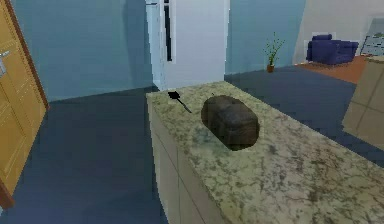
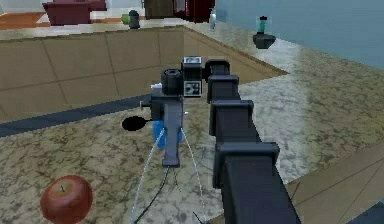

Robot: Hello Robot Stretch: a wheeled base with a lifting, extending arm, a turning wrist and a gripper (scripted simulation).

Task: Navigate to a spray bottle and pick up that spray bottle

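In the arm side view my arm [image 2: 235, 130] rises as a dark bar over a speckled stone counter [image 2: 320, 110]. Two white marker squares [image 2: 193, 76] stand at its far end. Left of them is my gripper [image 2: 168, 190], a dark body with thin fingers [image 2: 148, 190] running down over the countertop. A small blue thing [image 2: 156, 134] shows right behind the gripper's body; its shape is too hidden to name. I cannot tell whether the gripper holds anything.
A red apple [image 2: 66, 198] and a black blob [image 2: 132, 123] lie on the counter near the gripper. Small items [image 2: 264, 38] stand on the far counter. In the forward view the counter [image 1: 300, 170] bears a dark brown loaf-like lump [image 1: 230, 122] and a black utensil [image 1: 178, 98]; a white fridge [image 1: 190, 40] is behind.
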